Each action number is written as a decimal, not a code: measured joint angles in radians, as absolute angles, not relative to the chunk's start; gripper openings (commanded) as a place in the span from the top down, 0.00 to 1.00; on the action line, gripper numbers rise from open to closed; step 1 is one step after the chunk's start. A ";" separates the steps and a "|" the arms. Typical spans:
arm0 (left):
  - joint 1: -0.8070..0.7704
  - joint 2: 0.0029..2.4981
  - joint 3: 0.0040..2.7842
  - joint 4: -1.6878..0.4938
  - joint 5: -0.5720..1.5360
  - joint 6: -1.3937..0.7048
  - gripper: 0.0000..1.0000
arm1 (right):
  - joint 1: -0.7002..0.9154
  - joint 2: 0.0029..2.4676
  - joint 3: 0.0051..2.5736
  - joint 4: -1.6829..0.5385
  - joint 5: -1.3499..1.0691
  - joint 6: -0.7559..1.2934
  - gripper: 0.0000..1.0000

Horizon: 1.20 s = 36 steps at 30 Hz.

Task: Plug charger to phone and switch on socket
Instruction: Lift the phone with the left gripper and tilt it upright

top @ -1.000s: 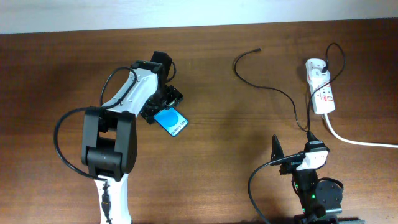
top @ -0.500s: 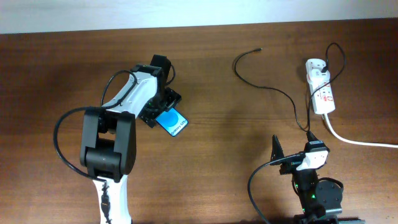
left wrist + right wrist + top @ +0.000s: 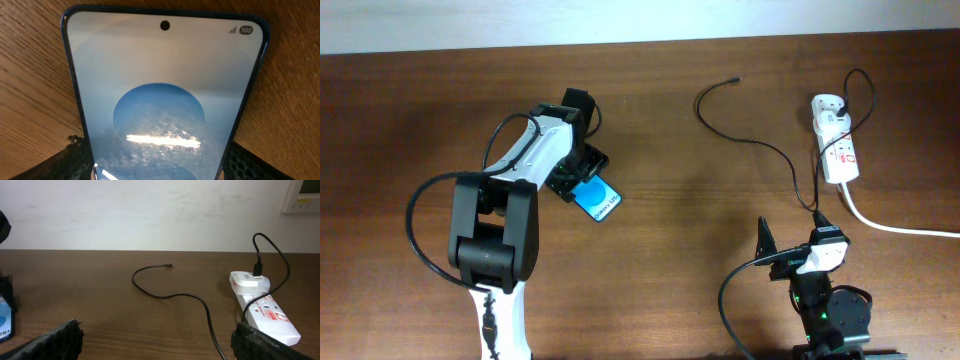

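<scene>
Left hand (image 3: 582, 180) brackets the slim, likely slippery blue-screened black smartphone (image 3: 598, 198) at its stiff side edges; whether clamped is unclear.

A blue circle on a pale screen is being shown by the dark-framed phone (image 3: 160, 100). Red markings are being displayed on the white socket (image 3: 836, 150). The black charger (image 3: 757, 143) is being set off against the brown, wood-grained bench (image 3: 720, 220).

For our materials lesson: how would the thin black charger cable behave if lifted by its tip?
The charger lies in loose curves, so probably floppy. Thin, likely light. Its far end seems plugged at the socket, possibly tethering it.
</scene>
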<state>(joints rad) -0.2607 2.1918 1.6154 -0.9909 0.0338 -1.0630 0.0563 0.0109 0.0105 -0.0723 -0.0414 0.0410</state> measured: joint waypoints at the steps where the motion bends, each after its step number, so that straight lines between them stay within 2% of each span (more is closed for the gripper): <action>1: -0.261 2.192 1.615 -0.991 0.034 -1.063 0.32 | 0.056 0.011 0.010 -0.072 -0.041 0.041 0.02; 13: -0.258 2.201 1.660 -1.121 0.121 -1.064 0.39 | 0.056 0.011 0.010 -0.072 -0.041 0.041 0.02; 26: -0.258 2.201 1.793 -1.259 0.128 -1.049 0.37 | 0.056 0.011 0.010 -0.072 -0.041 0.041 0.02; 36: -0.258 2.201 1.837 -1.340 0.320 -0.916 0.37 | 0.056 0.011 0.010 -0.072 -0.041 0.041 0.02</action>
